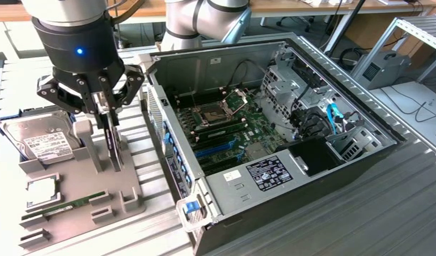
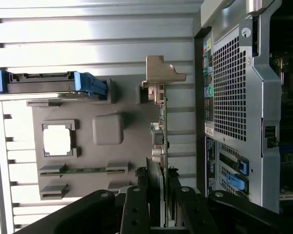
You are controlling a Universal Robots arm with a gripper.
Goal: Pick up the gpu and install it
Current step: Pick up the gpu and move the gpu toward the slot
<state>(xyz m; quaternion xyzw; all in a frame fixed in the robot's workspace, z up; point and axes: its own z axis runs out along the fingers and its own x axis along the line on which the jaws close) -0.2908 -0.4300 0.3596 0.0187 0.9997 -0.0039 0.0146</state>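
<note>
Held upright on edge above the grey plastic fixture tray (image 1: pixel 75 186), just beside the open black-and-silver computer case (image 1: pixel 228 216) on the exterior view's left, the thin flat black rectangular gpu (image 1: pixel 116 146) has the robot's black two-fingered gripper (image 1: pixel 105 114) clamped on its upper edge, one finger against each face. The card has left its slot.

To do this pick well, I'd judge the lift should run straight up, parallel to the case wall. That way the card neither binds in the tray's holders nor twists between the pads, since a thin board held at its edge could easily pivot.

From the exterior view one gets the inside of the case, with the green motherboard and its blue expansion slots (image 1: pixel 218 146), and the silver hard drive with a white label (image 1: pixel 40 140) lying farther from the case than the card. The wrist view adds the card edge-on, with its silver metal bracket (image 2: pixel 161 73) at the end away from the fingers, near the case's perforated rear panel (image 2: pixel 229 97).
</note>
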